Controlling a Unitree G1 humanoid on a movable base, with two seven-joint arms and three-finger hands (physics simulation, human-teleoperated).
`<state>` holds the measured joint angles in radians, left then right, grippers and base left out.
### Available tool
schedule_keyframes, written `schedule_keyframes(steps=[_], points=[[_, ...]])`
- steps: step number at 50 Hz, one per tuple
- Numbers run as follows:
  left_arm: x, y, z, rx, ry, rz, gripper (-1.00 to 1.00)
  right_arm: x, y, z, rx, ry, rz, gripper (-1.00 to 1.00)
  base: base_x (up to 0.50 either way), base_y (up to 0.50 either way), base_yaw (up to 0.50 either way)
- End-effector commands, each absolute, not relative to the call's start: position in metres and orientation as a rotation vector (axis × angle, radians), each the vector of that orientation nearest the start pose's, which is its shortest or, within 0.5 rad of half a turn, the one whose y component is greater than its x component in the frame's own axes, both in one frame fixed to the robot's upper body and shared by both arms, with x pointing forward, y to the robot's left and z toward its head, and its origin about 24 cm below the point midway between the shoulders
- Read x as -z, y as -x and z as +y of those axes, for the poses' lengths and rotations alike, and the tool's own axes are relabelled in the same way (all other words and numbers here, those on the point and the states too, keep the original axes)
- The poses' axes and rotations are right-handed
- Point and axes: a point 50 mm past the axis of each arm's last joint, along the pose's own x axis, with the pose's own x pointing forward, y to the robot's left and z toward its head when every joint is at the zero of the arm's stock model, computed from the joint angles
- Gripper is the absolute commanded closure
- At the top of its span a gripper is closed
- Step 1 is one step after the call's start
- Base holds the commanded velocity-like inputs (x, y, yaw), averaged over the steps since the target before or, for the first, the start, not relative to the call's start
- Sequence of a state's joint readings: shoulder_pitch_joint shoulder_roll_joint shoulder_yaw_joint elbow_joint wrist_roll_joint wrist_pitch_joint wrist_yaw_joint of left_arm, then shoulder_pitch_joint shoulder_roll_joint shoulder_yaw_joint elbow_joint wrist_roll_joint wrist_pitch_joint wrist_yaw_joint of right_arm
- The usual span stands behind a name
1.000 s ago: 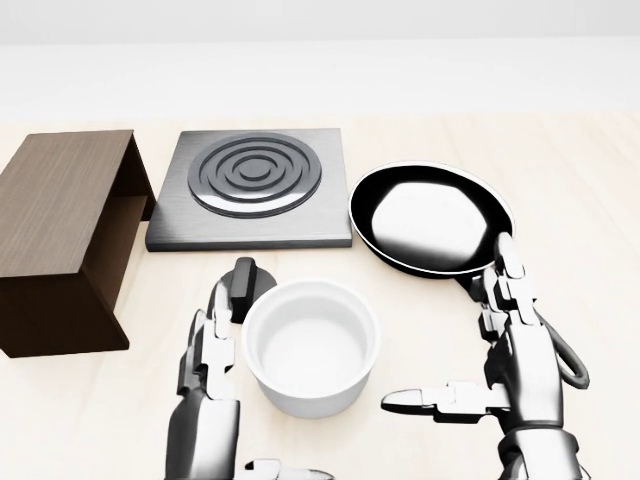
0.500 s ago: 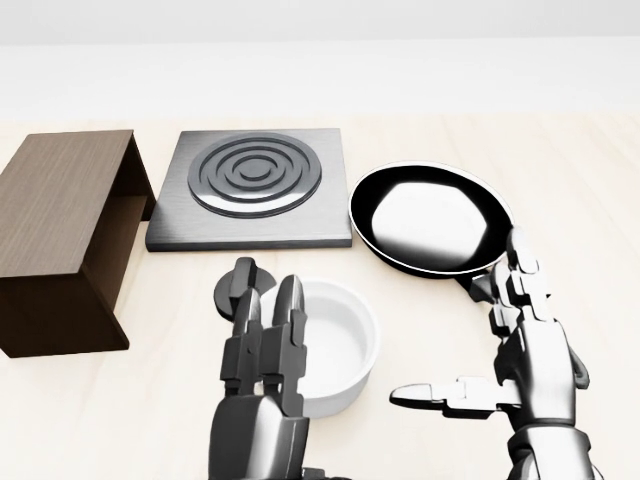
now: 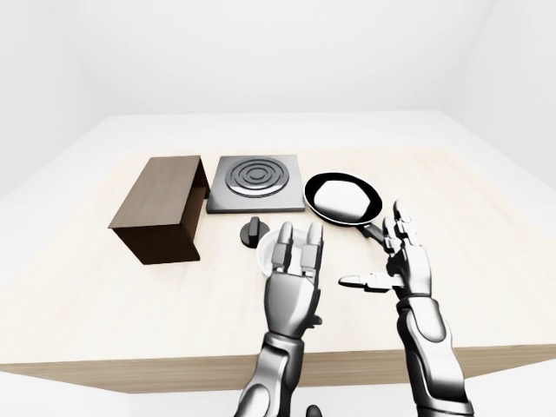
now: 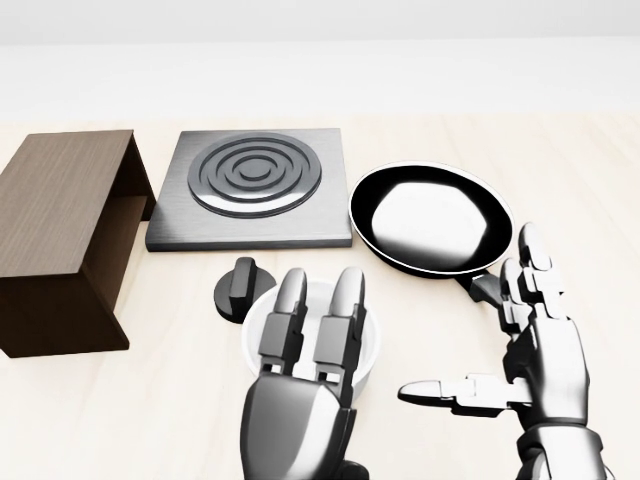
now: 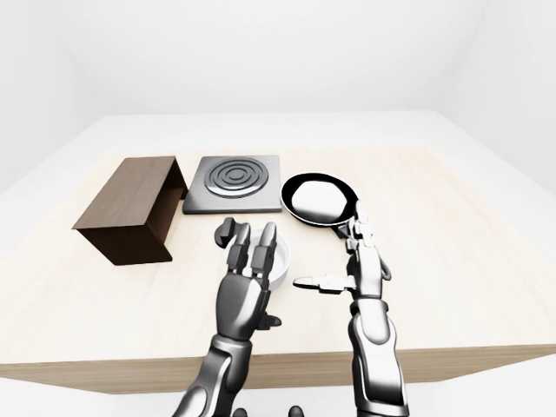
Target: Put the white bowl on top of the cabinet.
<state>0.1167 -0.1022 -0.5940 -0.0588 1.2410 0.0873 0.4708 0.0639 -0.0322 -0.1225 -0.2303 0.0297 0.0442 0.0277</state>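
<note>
The white bowl [image 4: 369,343] stands on the pale wooden table, low in the middle of the head view. My left hand [image 4: 320,276] is raised in front of it, fingers straight and open, and hides most of it; whether it touches the bowl I cannot tell. Only the bowl's right rim and a sliver on the left show. My right hand [image 4: 468,318] stands open a little to the right of the bowl, thumb pointing left, apart from it. The dark brown cabinet [image 4: 60,205] lies at the left, its open side facing right.
A grey hob plate [image 4: 250,185] with rings lies above the bowl. A black frying pan [image 4: 430,215] sits at the right, its handle behind my right hand. A black knob [image 4: 240,287] rests just left of the bowl. The table's near edge [image 3: 174,372] runs below my arms.
My left hand has moved right and up, from beside the bowl's left side to in front of it, covering it. The right hand drifted slightly right. The bowl has not moved.
</note>
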Motion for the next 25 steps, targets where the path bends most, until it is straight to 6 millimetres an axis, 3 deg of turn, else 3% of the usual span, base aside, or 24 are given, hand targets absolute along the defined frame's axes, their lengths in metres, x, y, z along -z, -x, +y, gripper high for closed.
schedule_keyframes(steps=[1,25], points=[[-0.062,-0.202,0.010,0.065,-1.096,-0.496,-1.00,-0.080,-0.237,-0.188,0.108,0.017,-0.133,-1.00,0.00,0.00,0.00],[-0.055,-0.222,0.017,0.119,-1.239,-0.414,-1.00,-0.081,-0.237,-0.189,0.111,0.014,-0.137,-1.00,0.00,0.00,0.00]])
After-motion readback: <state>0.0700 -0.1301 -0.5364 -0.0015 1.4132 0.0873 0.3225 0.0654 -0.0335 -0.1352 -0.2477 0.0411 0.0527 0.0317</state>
